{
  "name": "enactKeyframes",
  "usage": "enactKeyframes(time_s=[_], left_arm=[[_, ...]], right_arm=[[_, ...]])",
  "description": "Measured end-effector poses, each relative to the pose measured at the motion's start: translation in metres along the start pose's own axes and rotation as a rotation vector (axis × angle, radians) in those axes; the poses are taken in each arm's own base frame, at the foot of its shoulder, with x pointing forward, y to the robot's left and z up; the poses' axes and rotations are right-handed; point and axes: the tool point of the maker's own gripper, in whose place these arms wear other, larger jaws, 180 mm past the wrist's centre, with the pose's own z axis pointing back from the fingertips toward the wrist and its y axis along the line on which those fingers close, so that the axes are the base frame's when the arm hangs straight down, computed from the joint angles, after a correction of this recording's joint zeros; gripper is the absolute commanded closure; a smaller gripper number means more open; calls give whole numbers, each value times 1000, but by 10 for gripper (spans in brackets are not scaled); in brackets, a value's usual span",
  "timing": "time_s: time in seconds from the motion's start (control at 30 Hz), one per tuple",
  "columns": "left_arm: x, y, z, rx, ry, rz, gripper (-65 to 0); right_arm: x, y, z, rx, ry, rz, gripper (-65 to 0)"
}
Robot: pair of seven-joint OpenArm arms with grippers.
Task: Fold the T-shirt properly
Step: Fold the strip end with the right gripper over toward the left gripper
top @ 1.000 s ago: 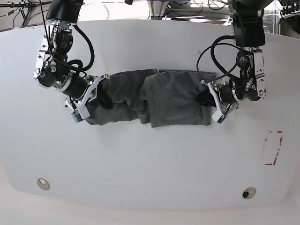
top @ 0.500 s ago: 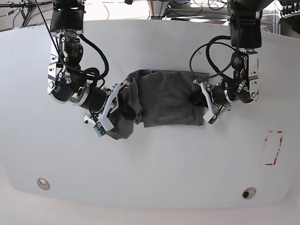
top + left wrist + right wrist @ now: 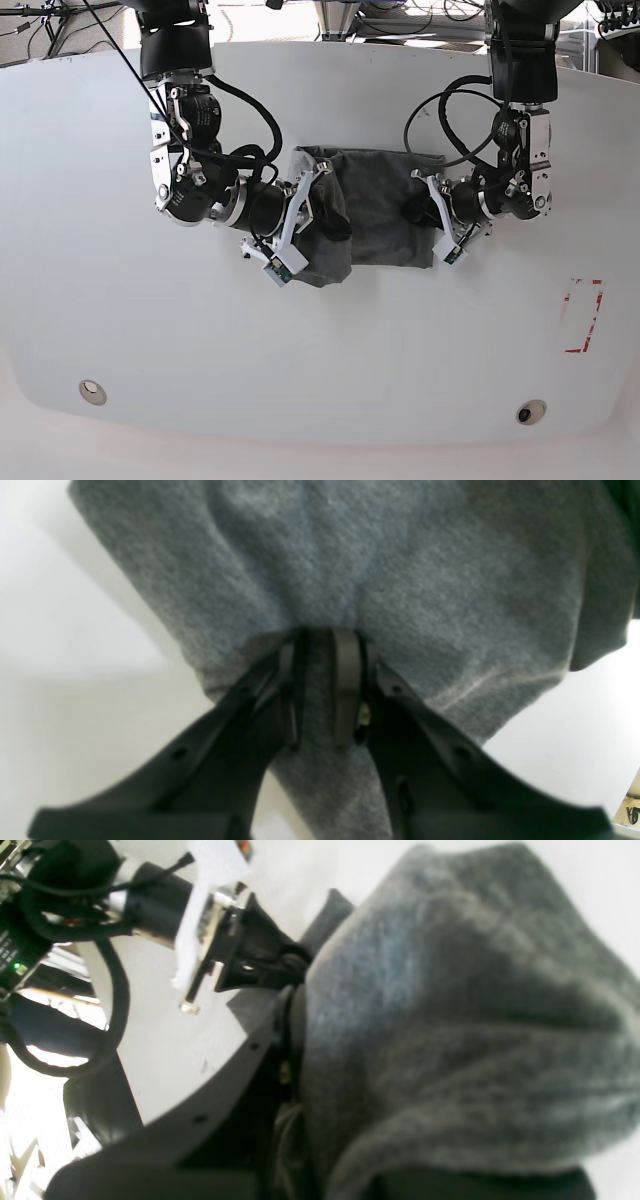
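Crosswise on the table (image 3: 330, 350), the shirt (image 3: 375, 215) lay bunched between both tools, each clamped on an end: right tool (image 3: 318, 200) carrying its side over toward the left tool (image 3: 428, 210).

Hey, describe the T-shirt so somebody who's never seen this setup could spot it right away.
Look at the big white table, toward its far middle between the two robot arms. The T-shirt is the bunched, partly folded charcoal-grey cloth there, pinched by the left gripper and the right gripper. It is the only soft, dark fabric on the table.
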Motion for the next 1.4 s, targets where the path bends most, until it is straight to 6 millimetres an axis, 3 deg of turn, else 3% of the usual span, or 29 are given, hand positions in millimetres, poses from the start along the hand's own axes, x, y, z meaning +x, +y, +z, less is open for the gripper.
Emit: enactKeyframes(time_s=[0.23,0.43,0.53,0.8,1.1,1.4], left_arm=[[0,0,0,0,1,0,-83],[0,0,0,-1,-5,2,-83],[0,0,0,-1,-5,2,-83],[0,-1,0,-2,-6,2,-86],[3,-6,5,-3,10,-17,-99],[7,-19,15,-39,14,-21,-287]], right_arm=[[-8,-4,-13,-85,66,71,-279],[-5,16,-32,-78,97,131,-522],[-1,26,-40,-73,100,161,-599],[19,46,-52,-41,53,164,-620],[30,33,-41,-82,31,196,-620],[29,-11,-7,-210,22,194,-620]])
